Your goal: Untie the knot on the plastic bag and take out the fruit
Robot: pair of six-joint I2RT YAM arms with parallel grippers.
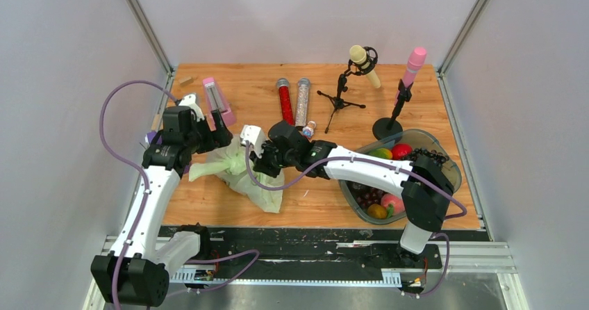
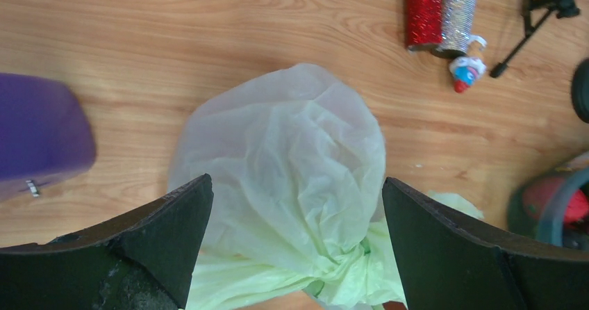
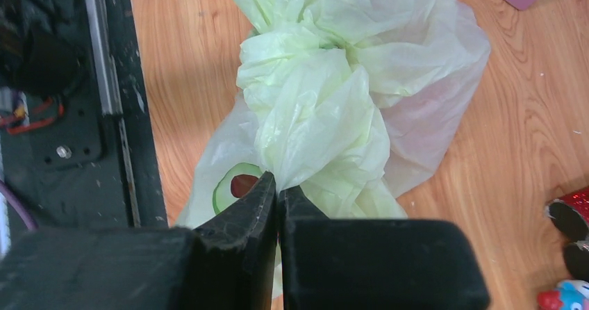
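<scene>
The pale green plastic bag (image 1: 239, 173) lies crumpled on the wooden table between my two arms. Its knot (image 3: 295, 53) is a tight twisted lump; it also shows in the left wrist view (image 2: 347, 268). My right gripper (image 3: 278, 181) is shut on a twisted fold of the bag just below the knot. My left gripper (image 2: 297, 183) is open, its jaws wide apart above the bag and touching nothing. A green ring with a red patch (image 3: 236, 185) shows on the bag beside my right fingers. The light green fruit is in the basin. A red round fruit (image 1: 401, 150) lies in the basin.
A grey basin (image 1: 448, 164) at the right holds a dark grape bunch (image 1: 430, 158), a pink peach (image 1: 392, 202) and other fruit. Two glitter tubes (image 1: 293, 101), a small toy (image 1: 309, 128), two microphone stands (image 1: 340, 98) and a pink box (image 1: 217, 103) stand behind the bag.
</scene>
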